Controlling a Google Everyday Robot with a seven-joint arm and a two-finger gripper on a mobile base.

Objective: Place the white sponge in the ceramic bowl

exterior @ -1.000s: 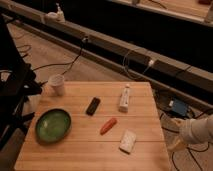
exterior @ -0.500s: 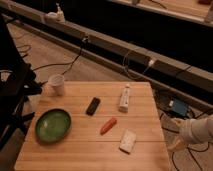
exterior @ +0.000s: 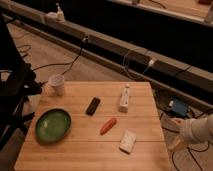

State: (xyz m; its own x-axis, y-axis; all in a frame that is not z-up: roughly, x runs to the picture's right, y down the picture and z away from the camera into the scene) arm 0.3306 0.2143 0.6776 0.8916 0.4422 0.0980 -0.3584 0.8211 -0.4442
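The flat, rounded white sponge (exterior: 128, 141) lies on the slatted wooden surface (exterior: 80, 155), apart from the glossy green ceramic bowl (exterior: 52, 125). The pale gripper (exterior: 176, 140) hangs beyond the surface's right edge; it is open and empty.

Robot body, visible portion: 1 arm (exterior: 199, 129), seen at the right edge of the view.
Casing: white, smooth and rounded; 1 thick tubular segment, shaded grey along its underside.
Gripper (exterior: 175, 142): at the arm's lower-left end, low at the right of the view. It is cream-tinted against the white casing and wider than the segment behind it.
Seams, cables, markings: too indistinct to tell.
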